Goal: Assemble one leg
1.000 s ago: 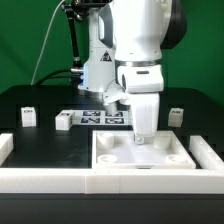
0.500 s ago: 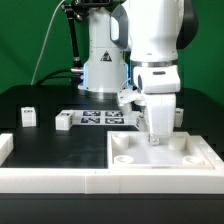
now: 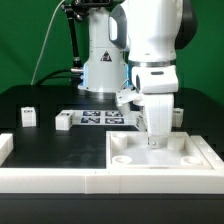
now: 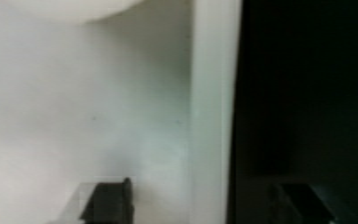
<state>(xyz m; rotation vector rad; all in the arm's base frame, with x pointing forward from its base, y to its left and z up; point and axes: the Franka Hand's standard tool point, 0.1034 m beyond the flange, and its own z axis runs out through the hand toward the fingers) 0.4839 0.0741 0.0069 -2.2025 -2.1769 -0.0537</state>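
Three small white legs with marker tags stand on the black table in the exterior view: one at the left (image 3: 28,116), one beside it (image 3: 64,121), and one (image 3: 177,116) partly hidden behind my arm. My gripper (image 3: 155,143) is down at the far edge of the large flat white panel (image 3: 160,162) with round corner sockets. In the wrist view my gripper (image 4: 204,203) is open. One finger (image 4: 108,200) is over the white panel (image 4: 87,110). The other finger is over the dark table, so the panel's edge runs between them. The gripper holds no leg.
The marker board (image 3: 100,118) lies on the table between the legs. A white rail (image 3: 55,180) runs along the front with a raised end at the left (image 3: 5,148). The panel lies against this rail at the exterior view's right. The robot's base (image 3: 100,65) stands behind.
Since 1.0 s ago the gripper and the white panel have shifted together toward the exterior view's right. Over the last half second the gripper has opened, and it and the panel have shifted slightly left.
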